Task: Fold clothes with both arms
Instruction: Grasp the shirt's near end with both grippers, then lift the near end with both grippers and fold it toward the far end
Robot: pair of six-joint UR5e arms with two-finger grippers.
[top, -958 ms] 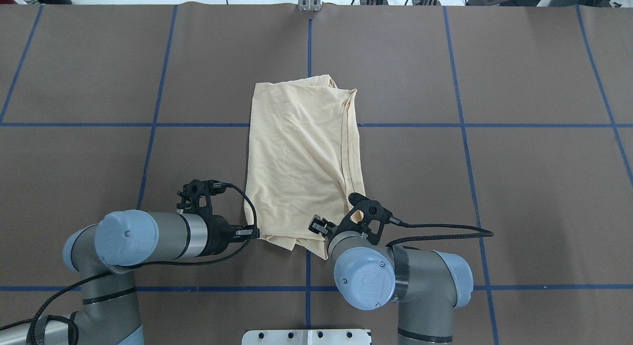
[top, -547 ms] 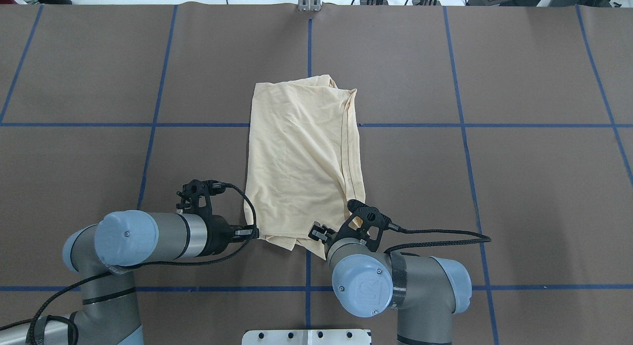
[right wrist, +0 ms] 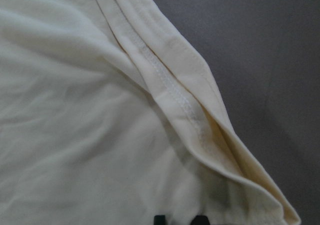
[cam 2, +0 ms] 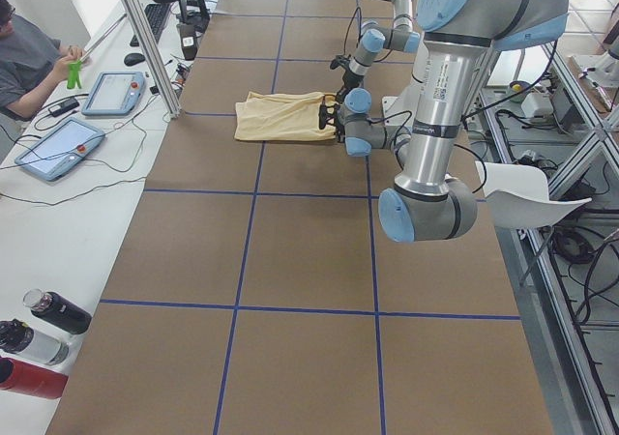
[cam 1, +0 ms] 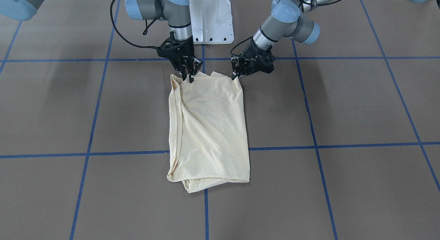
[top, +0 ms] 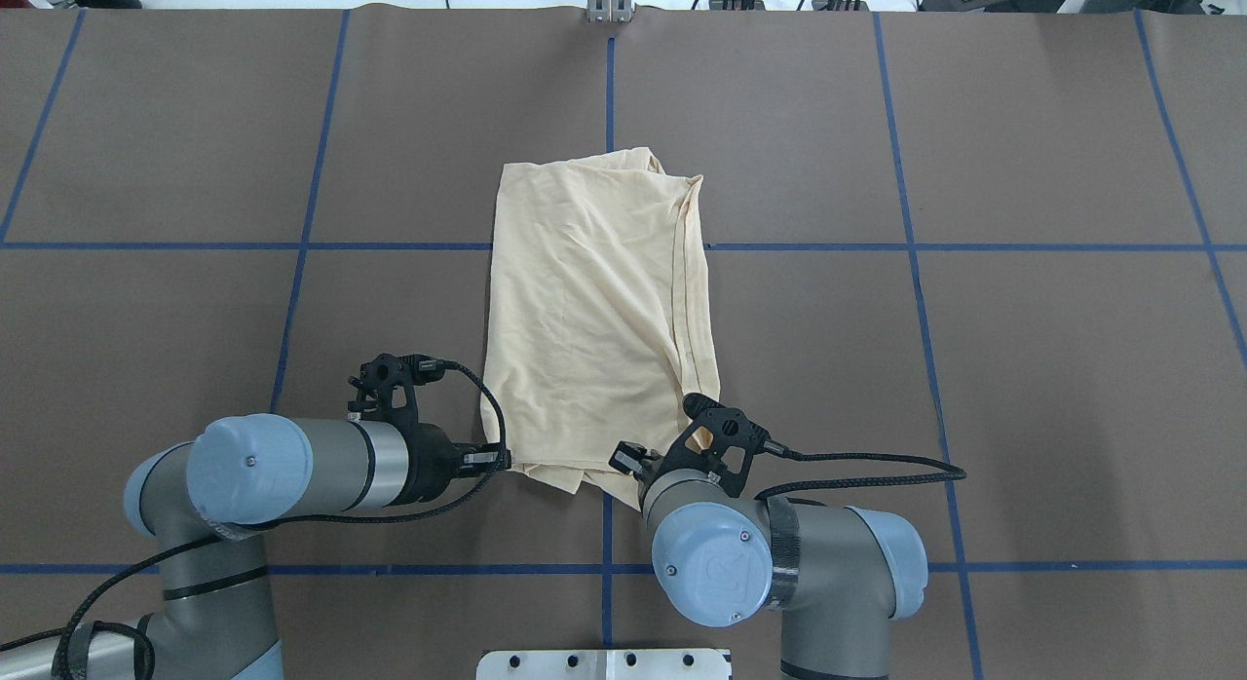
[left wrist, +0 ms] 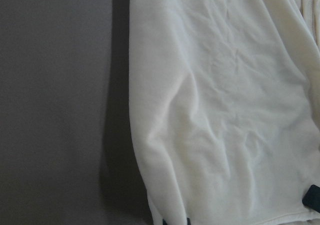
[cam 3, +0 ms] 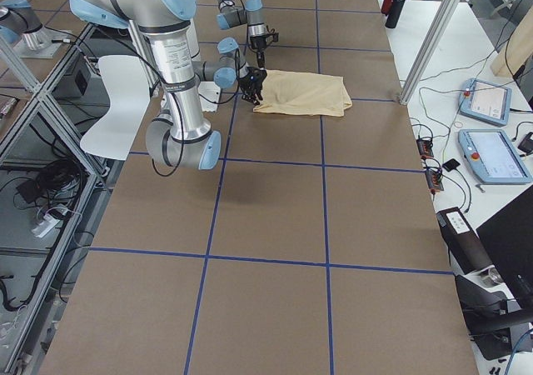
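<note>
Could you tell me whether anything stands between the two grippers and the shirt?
Nothing visible does. The left gripper and right gripper sit at the near corners of the shirt, right on the cloth, and nothing rests on top of it.

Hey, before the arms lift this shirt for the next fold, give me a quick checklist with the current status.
1. Left end effector at the pale cream-yellow fabric shirt's robot-side corner: ok.
2. Right end effector at the other robot-side corner: ok.
3. Left fingertips closed on fabric: ok.
4. Right grip closed on the stitched hem: not yet, still closing.
5. Shirt lying flat on the brown table cover: ok.
</note>
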